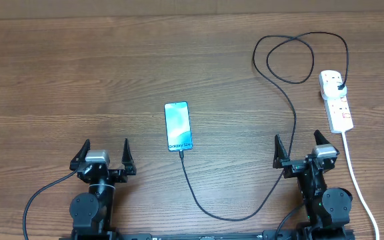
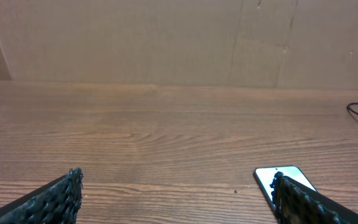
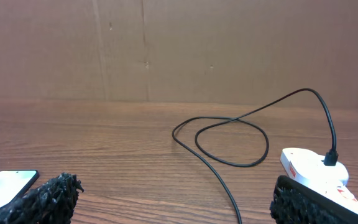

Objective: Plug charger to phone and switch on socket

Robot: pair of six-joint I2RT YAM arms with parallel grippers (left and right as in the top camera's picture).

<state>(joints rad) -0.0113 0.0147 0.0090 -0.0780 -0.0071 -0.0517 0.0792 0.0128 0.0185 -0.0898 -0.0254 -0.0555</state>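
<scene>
The phone lies flat at the table's middle, its light-blue screen up; it also shows in the left wrist view and the right wrist view. The charger cable has its tip at the phone's near end, loops along the table, and its black plug sits in the white socket strip at the right; cable and strip show in the right wrist view. My left gripper is open and empty, near-left of the phone. My right gripper is open and empty, near the strip.
The strip's thick white lead runs toward the table's near edge past my right arm. A brown cardboard wall stands along the far side of the wooden table.
</scene>
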